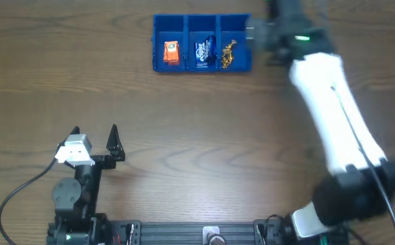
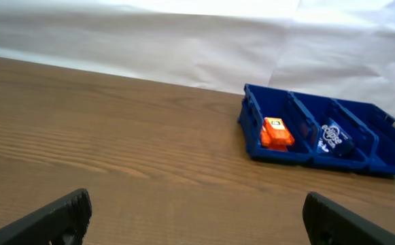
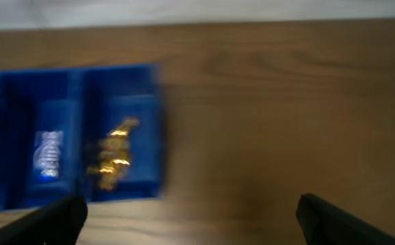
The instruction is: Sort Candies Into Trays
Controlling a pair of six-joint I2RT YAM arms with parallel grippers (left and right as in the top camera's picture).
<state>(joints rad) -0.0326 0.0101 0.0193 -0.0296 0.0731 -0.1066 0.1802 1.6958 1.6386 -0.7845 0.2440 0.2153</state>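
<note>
Near-left above the table (image 1: 197, 150), left gripper (image 1: 94, 131) wide, empty; at far edge, tray (image 1: 156, 30) holds orange candy (image 1: 172, 53), blue candy (image 1: 202, 53), gold candy (image 1: 227, 53), one per bin; right gripper (image 3: 189, 211) wide, empty, off the tray's right end. Sorting looks done, and the next move is probably a clean retreat.
</note>
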